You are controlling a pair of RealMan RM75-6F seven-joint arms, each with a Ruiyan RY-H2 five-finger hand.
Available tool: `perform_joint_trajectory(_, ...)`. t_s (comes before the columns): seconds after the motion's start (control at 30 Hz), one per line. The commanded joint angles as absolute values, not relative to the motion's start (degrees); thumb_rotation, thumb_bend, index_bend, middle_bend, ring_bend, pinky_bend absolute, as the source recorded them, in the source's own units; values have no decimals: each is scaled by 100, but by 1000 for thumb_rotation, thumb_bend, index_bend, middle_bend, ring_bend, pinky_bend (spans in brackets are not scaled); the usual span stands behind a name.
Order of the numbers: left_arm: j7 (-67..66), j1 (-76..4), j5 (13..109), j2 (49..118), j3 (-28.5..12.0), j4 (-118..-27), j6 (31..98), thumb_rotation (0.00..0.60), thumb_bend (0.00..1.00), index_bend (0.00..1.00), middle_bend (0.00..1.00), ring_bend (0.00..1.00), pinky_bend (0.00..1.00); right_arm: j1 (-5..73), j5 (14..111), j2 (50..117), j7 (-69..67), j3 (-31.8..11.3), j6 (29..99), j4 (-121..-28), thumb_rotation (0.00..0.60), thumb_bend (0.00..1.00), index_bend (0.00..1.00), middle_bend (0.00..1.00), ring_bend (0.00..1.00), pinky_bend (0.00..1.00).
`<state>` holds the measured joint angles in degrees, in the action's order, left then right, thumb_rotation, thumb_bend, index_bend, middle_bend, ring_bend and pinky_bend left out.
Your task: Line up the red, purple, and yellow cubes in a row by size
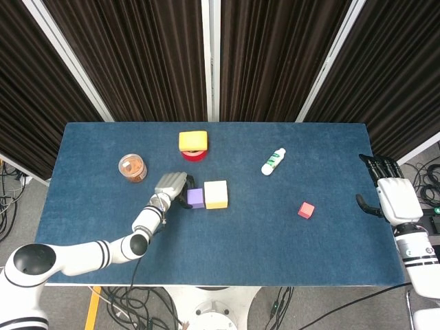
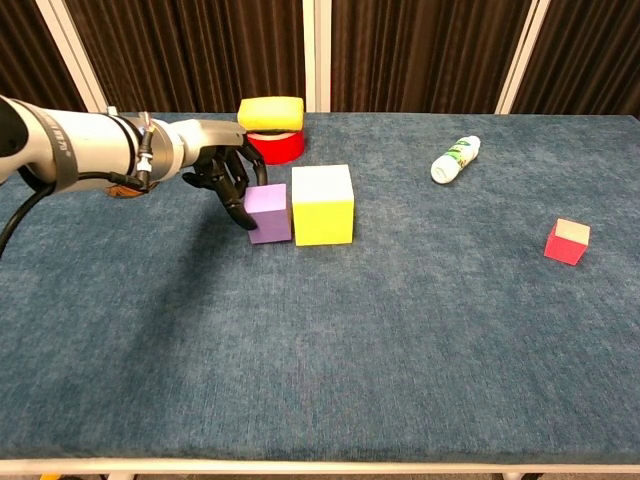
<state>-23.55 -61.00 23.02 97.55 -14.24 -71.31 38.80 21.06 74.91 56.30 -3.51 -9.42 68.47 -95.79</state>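
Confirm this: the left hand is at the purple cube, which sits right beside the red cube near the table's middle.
Not right. The left hand is at the purple cube, but its neighbour is the yellow cube; the red cube sits apart, far right, per the chest view.

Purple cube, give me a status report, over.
Left hand touches purple cube, now beside yellow cube. Right hand open at table edge. Red cube apart, far right. Path to the right blocked.
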Motion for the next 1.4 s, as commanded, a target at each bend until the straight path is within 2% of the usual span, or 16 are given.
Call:
perform_joint_trajectory(0.03,-2333,-6139,2313,9784,-1405,-7102,3875,600,64,572,830,914,989,2102,7485,5635,-358,-944,6837,-9566,600,263,0,103,0,0)
perform_joint_trajectory(0.77,-2270,-6427,2213,9958,-1291,-6816,3805,600,64,543,830,913,985,2030,7464,5603,-429,-970,6829,-9504,600,259,0,103,0,0)
perform_joint_trajectory(1.0,-2280,-6459,2210,10008,-1251,-6811,3901,600,61,474,830,913,983,2018,7467,5609,-464,-973,6811,-9475,600,259,0,103,0,0)
perform_joint_trajectory(1.4,-2367,-6474,2201,9995,-1195,-6946,4087,600,43,269,824,911,980,1969,7482,5577,-474,-984,6866,-9501,600,264,0,103,0,0)
